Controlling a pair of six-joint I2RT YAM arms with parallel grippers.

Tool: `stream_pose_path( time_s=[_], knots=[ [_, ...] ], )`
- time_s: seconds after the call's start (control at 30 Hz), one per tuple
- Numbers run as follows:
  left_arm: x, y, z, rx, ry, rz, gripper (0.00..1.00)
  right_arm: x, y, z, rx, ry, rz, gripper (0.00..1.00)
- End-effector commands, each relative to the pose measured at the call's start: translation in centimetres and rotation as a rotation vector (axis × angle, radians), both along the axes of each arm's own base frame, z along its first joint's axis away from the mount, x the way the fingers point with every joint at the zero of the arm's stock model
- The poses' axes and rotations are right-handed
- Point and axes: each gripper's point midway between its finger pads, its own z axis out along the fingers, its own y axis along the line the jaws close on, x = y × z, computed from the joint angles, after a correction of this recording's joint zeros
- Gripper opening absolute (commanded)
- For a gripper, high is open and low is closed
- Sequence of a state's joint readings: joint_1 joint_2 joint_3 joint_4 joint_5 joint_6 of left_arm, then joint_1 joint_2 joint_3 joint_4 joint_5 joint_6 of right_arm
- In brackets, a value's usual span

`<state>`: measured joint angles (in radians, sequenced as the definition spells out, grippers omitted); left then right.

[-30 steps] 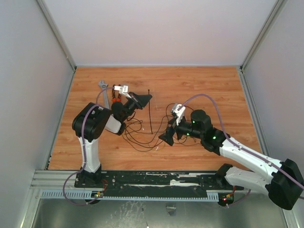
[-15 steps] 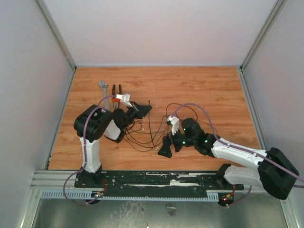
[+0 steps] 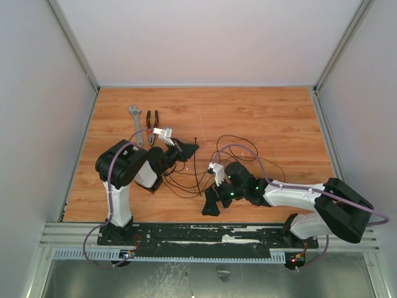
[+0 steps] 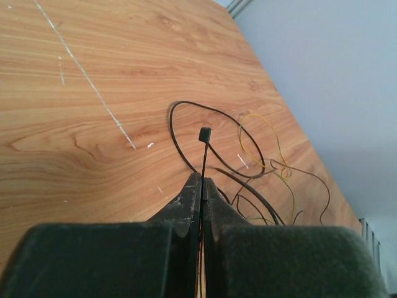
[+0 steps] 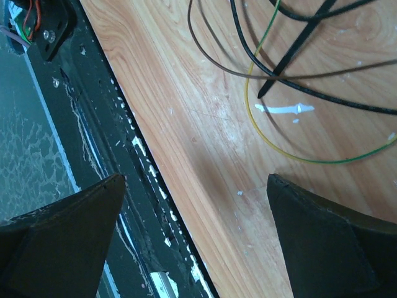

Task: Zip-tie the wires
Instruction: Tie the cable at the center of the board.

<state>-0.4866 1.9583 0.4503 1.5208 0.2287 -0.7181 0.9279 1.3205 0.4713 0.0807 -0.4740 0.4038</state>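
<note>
The zip tie [image 4: 204, 133] is a thin black strip, and my left gripper [image 4: 203, 183] is shut on it with the square head sticking out past the tips. From above, the zip tie [image 3: 196, 164] runs from the left gripper [image 3: 191, 149] toward the near edge, across the wires [image 3: 186, 186]. The wires [image 4: 247, 195] are loose black, olive and yellow loops lying on the wood. My right gripper [image 3: 211, 202] stands open near the front edge, holding nothing. In its own view, the right gripper [image 5: 195, 180] frames bare wood, with the zip tie's tail [image 5: 291, 53] and a yellow-green wire [image 5: 305, 159] beyond the tips.
A grey wrench [image 3: 134, 115] and red-handled pliers [image 3: 152, 119] lie at the back left. The black mounting rail [image 3: 186, 234] runs along the near edge, just under the right gripper. Grey walls close in the table on three sides.
The right arm has swung left and back toward the near edge, its gripper still open. The left gripper has drawn slightly nearer, still shut on the zip tie.
</note>
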Motion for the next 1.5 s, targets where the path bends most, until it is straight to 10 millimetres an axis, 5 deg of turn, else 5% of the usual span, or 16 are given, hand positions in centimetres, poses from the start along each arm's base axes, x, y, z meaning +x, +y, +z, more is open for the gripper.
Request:
stream_pose_path(
  time_s=[0.0,0.4,0.67,1.47],
  knots=[
    [-0.5,0.1,8.2,-0.116,-0.311,0.013,0.0,0.0,0.8,-0.2,0.019,-0.011,0.023,0.99],
    [-1.7,-0.2,7.5,-0.016,-0.333,0.008,0.0,3.0,1.9,-1.6,-0.026,-0.083,-0.005,0.99],
    [-2.3,-0.2,6.5,0.025,-0.34,0.015,0.0,7.2,1.2,-1.2,-0.015,-0.143,-0.078,0.99],
    [-2.4,0.0,5.2,0.037,-0.297,0.079,0.0,13.2,3.0,-0.5,0.061,-0.202,-0.141,0.99]
  ],
)
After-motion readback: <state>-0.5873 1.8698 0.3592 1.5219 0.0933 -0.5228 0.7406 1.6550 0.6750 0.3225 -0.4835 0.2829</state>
